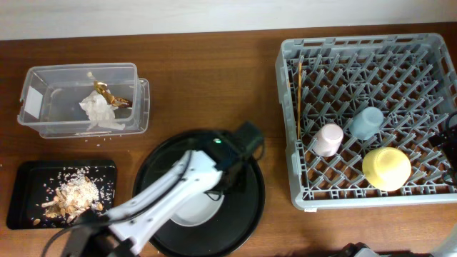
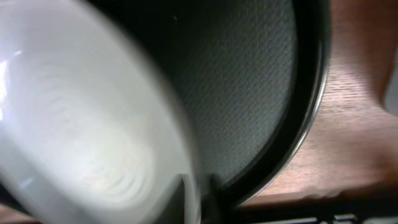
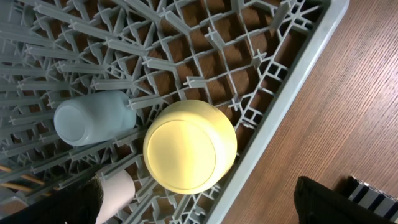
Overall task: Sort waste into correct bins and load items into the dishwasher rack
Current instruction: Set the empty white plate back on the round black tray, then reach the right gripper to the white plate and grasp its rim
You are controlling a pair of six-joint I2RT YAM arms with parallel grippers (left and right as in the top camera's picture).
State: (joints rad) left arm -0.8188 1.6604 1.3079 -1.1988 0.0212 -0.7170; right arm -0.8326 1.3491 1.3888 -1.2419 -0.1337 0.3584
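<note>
Chopsticks point(image 1: 298, 100) lie together inside the grey rack point(image 1: 357, 202), close along its left wall. Their long axis runs from the far side of the table point(image 1: 200, 78) toward the near side. The pink cup point(image 1: 329, 139) and the light-blue cup point(image 1: 367, 122) sit among the pegs in the same rack with their closed bases showing. In the right wrist view the blue one lies at a slant. The yellow bowl point(image 1: 386, 168) is upside down near the rack's front right corner, just beside both cups.

The pale plate point(image 1: 194, 213) is outside the rack, in the air above the round black tray point(image 1: 246, 207) at the near edge of the table. The left arm point(image 1: 164, 200) reaches across it, and the left fingers point(image 1: 216, 187) hold the plate's far rim. The left wrist view shows mostly blurred plate, with its rim between those fingers.

The right fingers point(image 3: 333, 199) are spread wide and hold nothing, hanging above the rack's right edge.

The clear box point(image 1: 43, 121) stands at far left with its long axis left to right, and holds crumpled white paper point(image 1: 98, 113) and a gold scrap point(image 1: 106, 91). In front of it, the shallow black tray point(image 1: 21, 207) holds beige food scraps point(image 1: 71, 194).
</note>
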